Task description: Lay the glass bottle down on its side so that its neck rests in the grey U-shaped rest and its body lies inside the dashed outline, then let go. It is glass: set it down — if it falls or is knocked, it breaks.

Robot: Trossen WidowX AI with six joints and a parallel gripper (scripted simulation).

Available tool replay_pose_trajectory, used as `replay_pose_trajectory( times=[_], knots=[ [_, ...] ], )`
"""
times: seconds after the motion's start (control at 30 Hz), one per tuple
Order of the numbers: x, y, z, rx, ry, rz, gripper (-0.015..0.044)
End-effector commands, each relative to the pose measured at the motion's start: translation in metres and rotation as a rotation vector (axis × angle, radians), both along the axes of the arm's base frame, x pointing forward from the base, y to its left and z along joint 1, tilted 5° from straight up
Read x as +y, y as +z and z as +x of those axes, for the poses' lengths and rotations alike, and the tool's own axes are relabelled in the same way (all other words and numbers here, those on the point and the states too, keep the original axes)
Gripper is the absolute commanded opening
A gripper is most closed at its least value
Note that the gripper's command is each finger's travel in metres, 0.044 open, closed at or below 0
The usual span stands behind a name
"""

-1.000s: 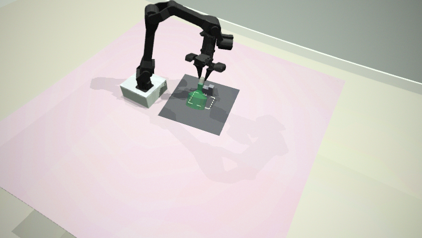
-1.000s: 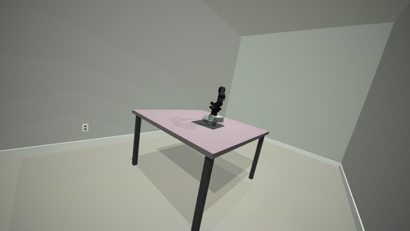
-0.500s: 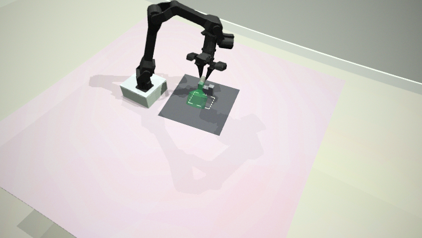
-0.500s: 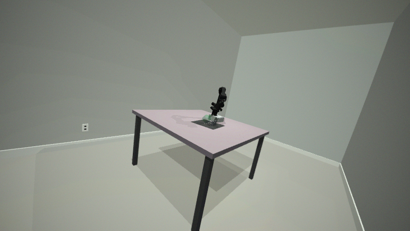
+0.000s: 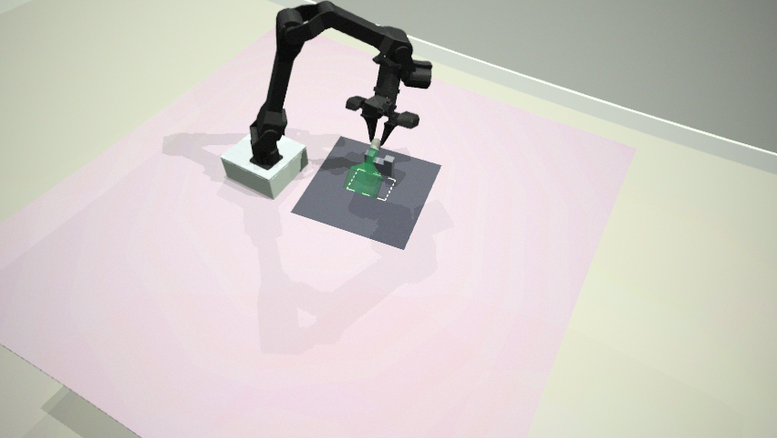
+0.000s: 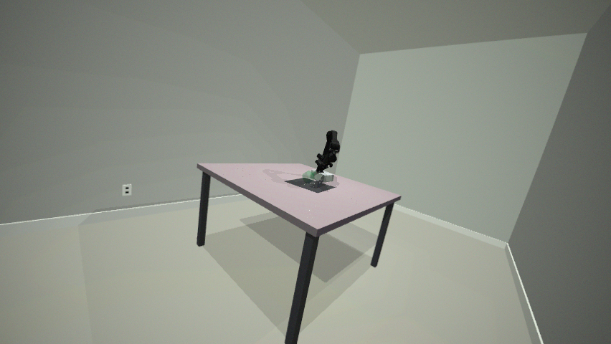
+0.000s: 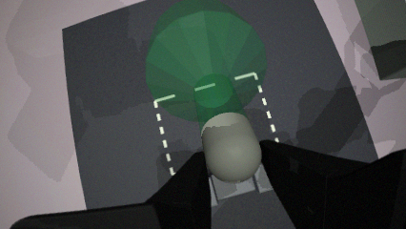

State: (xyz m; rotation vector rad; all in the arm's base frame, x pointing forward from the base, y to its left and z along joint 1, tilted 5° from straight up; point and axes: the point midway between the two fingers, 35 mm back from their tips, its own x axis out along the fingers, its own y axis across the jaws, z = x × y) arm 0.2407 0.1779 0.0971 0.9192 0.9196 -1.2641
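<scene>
The tilted green glass bottle, likely slippery and fragile, is grasped by the black claw at its neck, suitably.

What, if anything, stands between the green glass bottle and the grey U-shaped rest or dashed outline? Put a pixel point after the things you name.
Nothing visible blocks the green glass bottle point(image 5: 365, 179) point(image 7: 205, 52), its pale top held in the tool point(image 5: 377, 143) point(image 7: 233, 155), from the grey U-shaped rest point(image 5: 388, 163) point(image 7: 235, 188) or white dashed outline point(image 5: 394, 180) point(image 7: 162, 135).

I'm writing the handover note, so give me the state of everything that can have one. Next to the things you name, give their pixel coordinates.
Gripper point(image 5: 378, 142) point(image 7: 233, 155): shut on the bottle's pale top.
Glass bottle point(image 5: 365, 178) point(image 7: 205, 52): tilted, held, not lying on its side.
Grey rest point(image 5: 388, 161) point(image 7: 235, 187): bottle neck not settled in it.
Dashed outline point(image 5: 390, 189) point(image 7: 165, 143): bottle body not fully inside.
</scene>
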Motion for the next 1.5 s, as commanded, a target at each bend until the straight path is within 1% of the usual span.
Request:
replay_pose_trajectory(
  times=[0.0,0.9,1.47],
  knots=[
    [0.008,-0.005,-0.001,0.003,-0.001,0.006,0.0108],
    [0.036,-0.026,-0.006,-0.013,0.011,-0.013,0.0108],
    [0.043,-0.032,-0.008,-0.019,0.020,-0.015,0.0108]
  ],
)
